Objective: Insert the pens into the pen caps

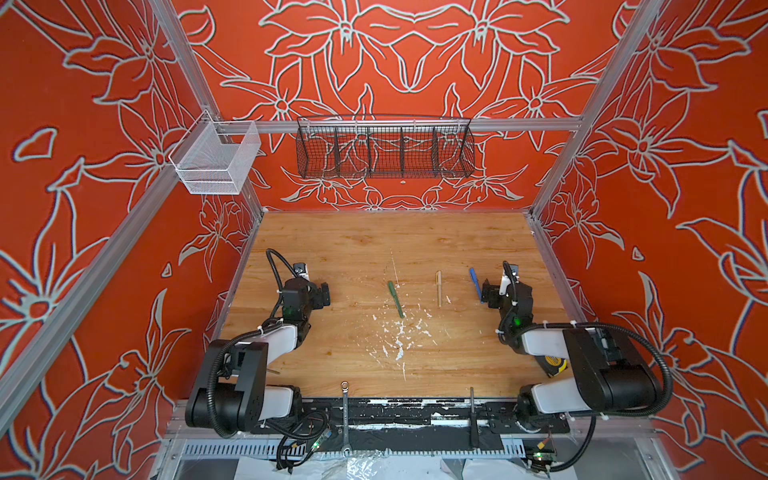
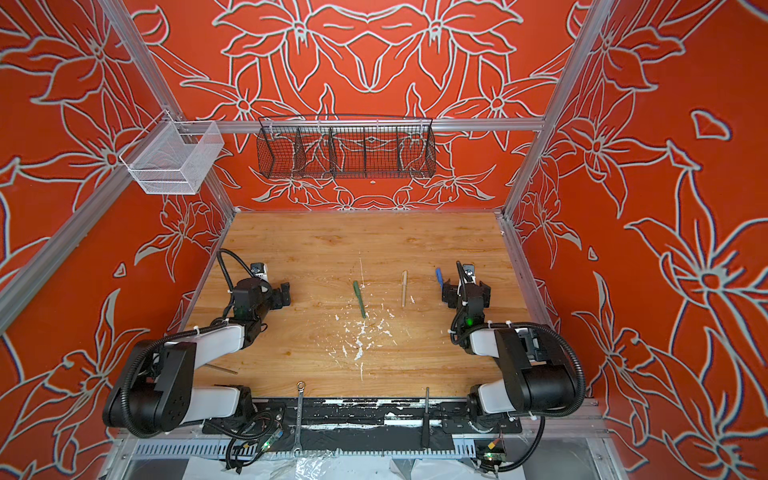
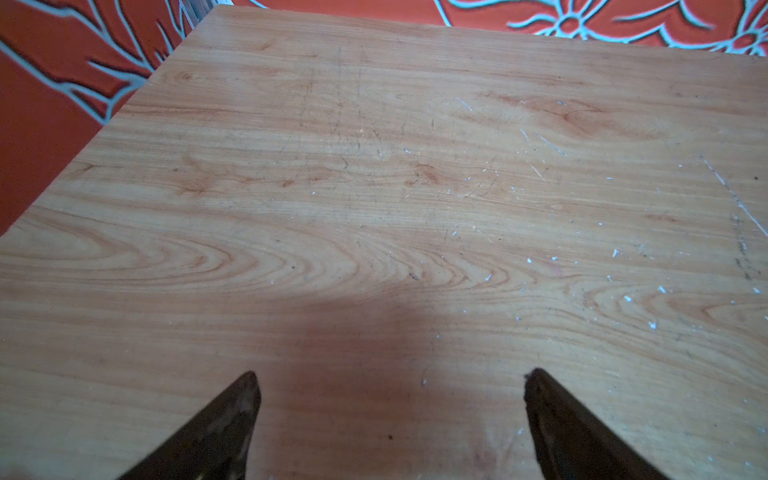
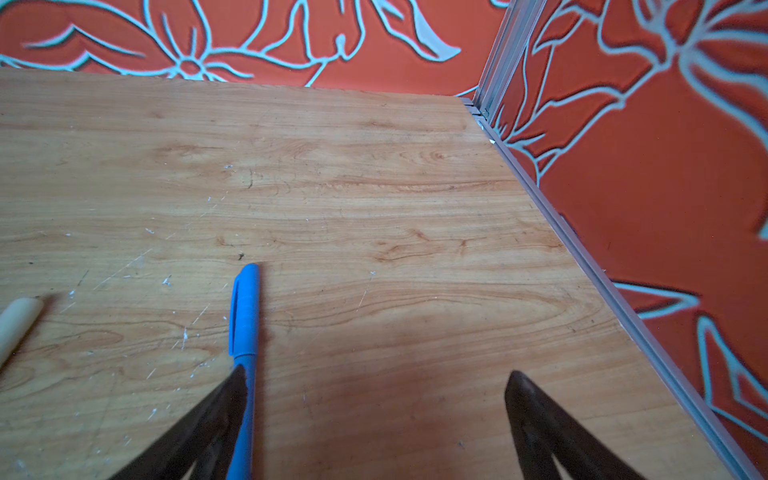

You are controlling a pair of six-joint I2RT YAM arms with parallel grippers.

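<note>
1. My right gripper (image 4: 376,374) stands wide open and grips nothing. The slim blue plastic pen (image 4: 247,363) lies flat on the pale wooden tabletop (image 4: 415,208) between my jaws, hard by one finger (image 4: 224,399). I cannot tell whether they touch.
2. Its stubby blue clip cap (image 4: 244,311) looks fully seated, so I judge the step in hand to be backing away from a finished pen.
3. To do that well, I should rise straight up with the jaws kept apart and swing sideways only once clear, because a brush from that near finger would roll the pen.
4. My left gripper (image 3: 390,374) is also spread open, over bare wood, with nothing between its jaws.
5. Pens: three. The blue one, a thin tan pen (image 1: 439,288) and a thin green pen (image 1: 395,299) lie apart across the middle of the table.
6. Caps: three. The tan cap (image 1: 438,276) and green cap (image 1: 391,286) also seem to be seated on their pens, and I see none loose.
7. One silver wrench (image 1: 345,415) and one dark metal rod (image 1: 473,415) lie at the near edge.
</note>
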